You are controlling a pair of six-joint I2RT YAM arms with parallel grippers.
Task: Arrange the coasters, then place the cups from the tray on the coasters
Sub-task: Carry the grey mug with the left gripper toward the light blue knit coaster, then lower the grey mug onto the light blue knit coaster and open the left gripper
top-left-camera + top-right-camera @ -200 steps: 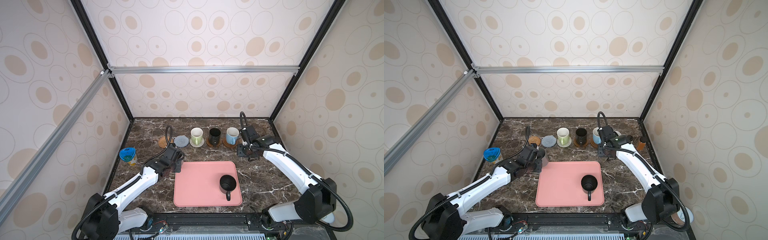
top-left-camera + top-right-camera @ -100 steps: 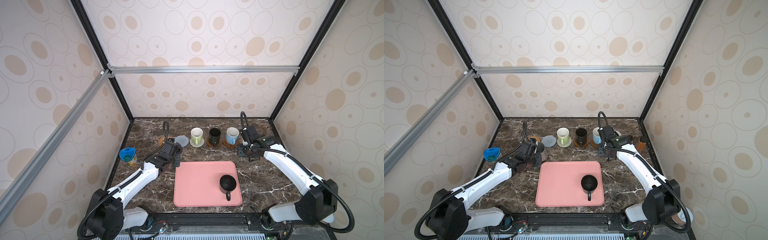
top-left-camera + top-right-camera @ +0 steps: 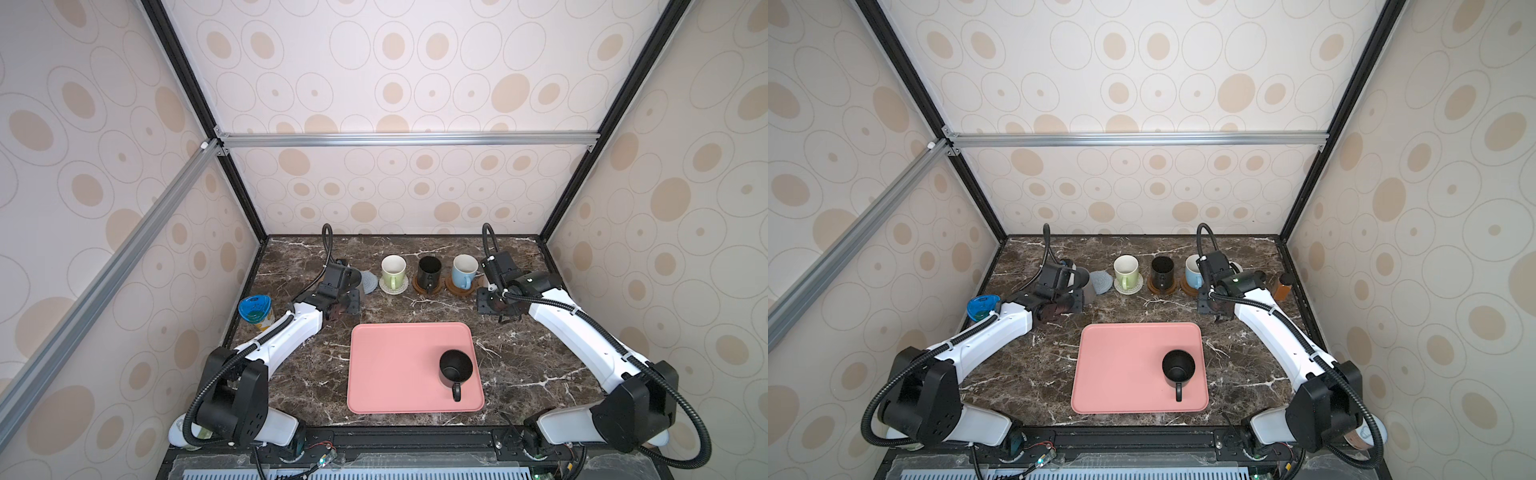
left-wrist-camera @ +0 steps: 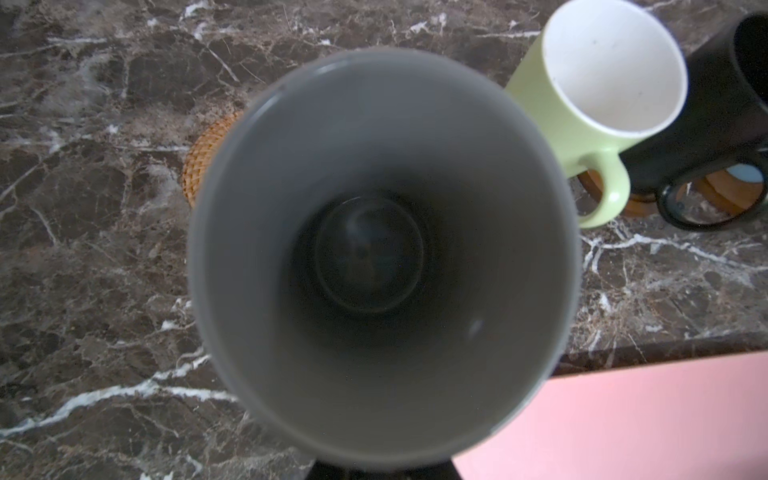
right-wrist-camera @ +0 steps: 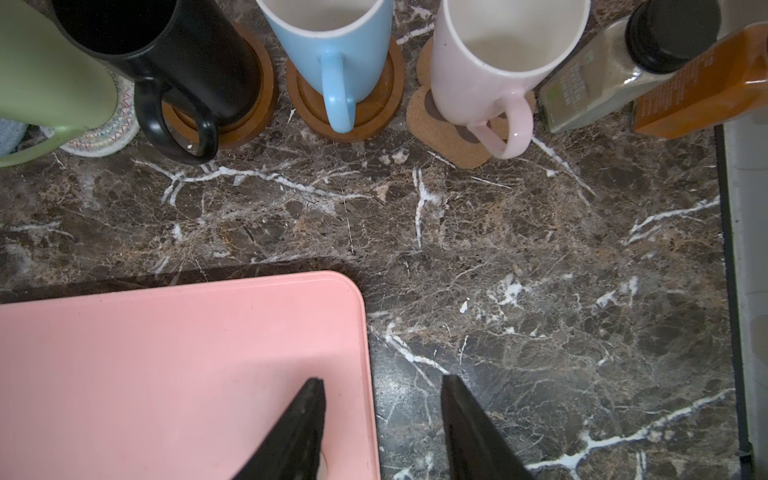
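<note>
Overhead, a dark brown marble tabletop (image 3: 316,390) veined in white forms the floor of a booth. Its wall panels (image 3: 395,62) carry beige ovals, framed by black posts and an aluminium crossbar (image 3: 407,139).

The pink tray (image 3: 395,374) lies at the near middle, with one black mug (image 3: 456,368) upright at its near right, handle pointing near.

Along the far edge runs a row of coasters:
- The light green mug (image 3: 393,272) stands on the cream woven coaster (image 3: 395,287).
- The other black mug (image 3: 429,270) stands on a wooden disc (image 3: 417,286).
- The light blue mug (image 3: 464,270) stands on the second wooden disc (image 3: 451,289).
- The pale pink mug (image 5: 498,62) stands on the paw-shaped coaster (image 5: 449,129).

The left gripper (image 3: 1079,297) is clamped on the grey mug (image 4: 382,249) at the far left. The mug sits just left of the blue-grey coaster (image 3: 369,281), and the tan rattan coaster (image 4: 203,166) peeks out behind it. Whether the mug touches the marble cannot be told.

The right gripper (image 5: 382,415) hangs over the tray's far right corner, fingers (image 5: 307,428) parted and empty.

A blue-lidded can (image 3: 255,309) stands by the left wall, and an amber bottle (image 3: 1283,286) and a black-capped jar (image 5: 602,83) stand by the right.
</note>
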